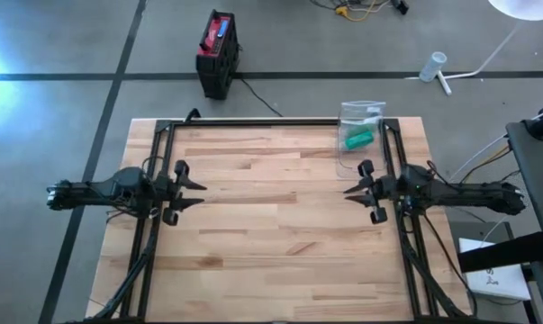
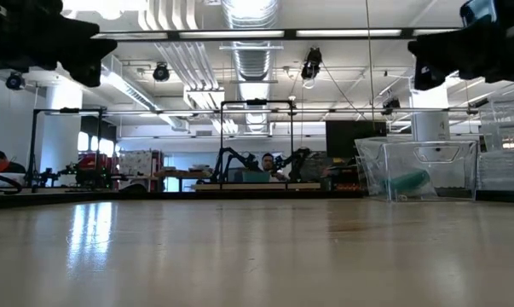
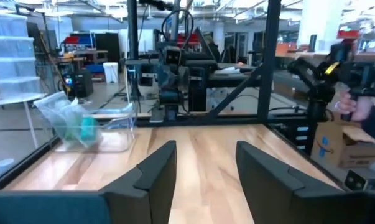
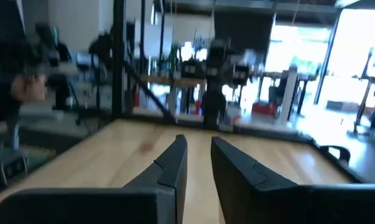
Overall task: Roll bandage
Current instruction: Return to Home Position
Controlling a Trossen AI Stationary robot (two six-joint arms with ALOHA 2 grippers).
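Left gripper point(image 1: 202, 193) hovers above the table's point(image 1: 271, 243) left side, pointing inward, clear of the wood. In my left wrist feed its fingers point(image 3: 153, 177) stand well apart, nothing between them.

Right gripper point(image 1: 348, 192) mirrors it on the right side, just beside the transparent bin point(image 1: 345, 121). Its fingers point(image 4: 171, 168) show only a narrow gap, bare wood visible through it, nothing gripped.

The bin sits at the far right corner of the table. Inside I see the zip bag point(image 3: 66, 115), crumpled, with the dark green bandage point(image 1: 357, 138) in it.

Beyond the table, a person's hand point(image 3: 361, 109) holds a dark device
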